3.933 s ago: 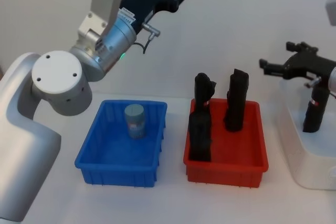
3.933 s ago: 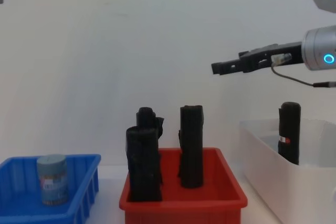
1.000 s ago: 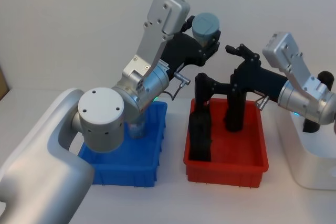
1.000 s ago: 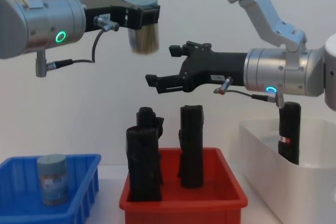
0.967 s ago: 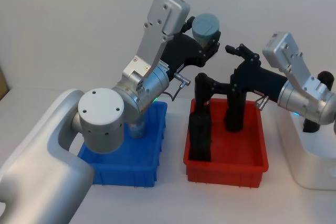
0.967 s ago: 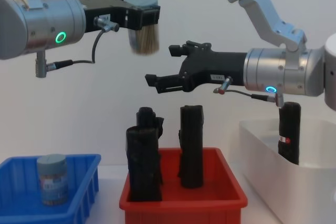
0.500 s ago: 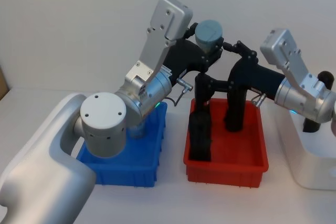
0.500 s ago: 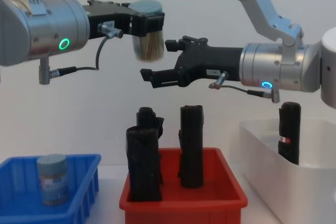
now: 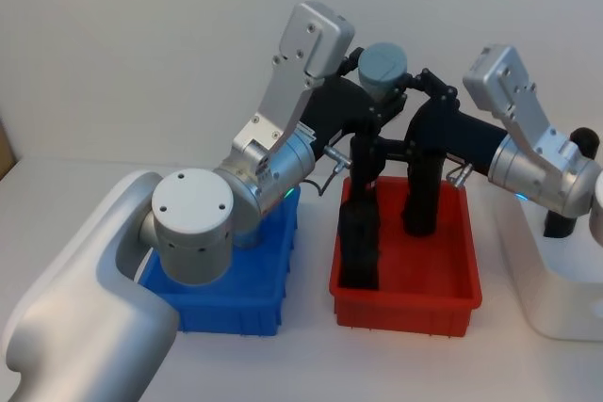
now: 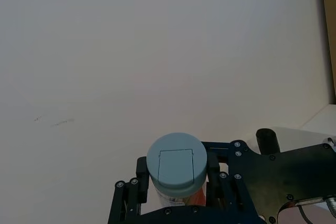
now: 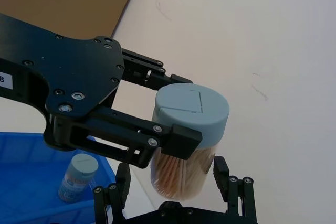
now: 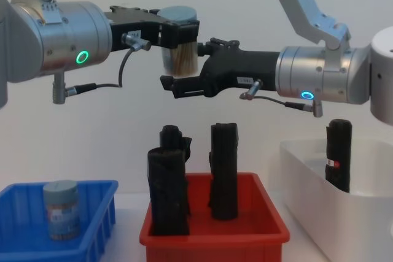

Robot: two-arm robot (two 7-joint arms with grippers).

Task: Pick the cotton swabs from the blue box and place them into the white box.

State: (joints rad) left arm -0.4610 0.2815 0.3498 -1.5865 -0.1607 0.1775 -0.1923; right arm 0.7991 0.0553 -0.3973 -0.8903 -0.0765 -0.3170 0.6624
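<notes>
High above the red bin (image 12: 214, 232), the left gripper (image 12: 179, 34) clamps one tub of cotton swabs (image 12: 178, 39) near its lid, while the right gripper (image 12: 184, 73) brackets it, fingers spread (not touching). A second tub (image 12: 61, 209) stands in the blue box (image 12: 98, 225).

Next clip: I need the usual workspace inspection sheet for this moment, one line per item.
Surface: white table, carrying three bins.
Job's things: one cotton swab tub held in the air above the red bin; a second tub stands in the blue box; white box at the right.
Clutter: black rolls upright in the red bin, another black roll in the white box.
Grippers: left pincer shut on the raised tub; right pincer open, fingers on both sides of that tub.
Cables: short lead under the left wrist.
Surroundings: plain pale wall.
</notes>
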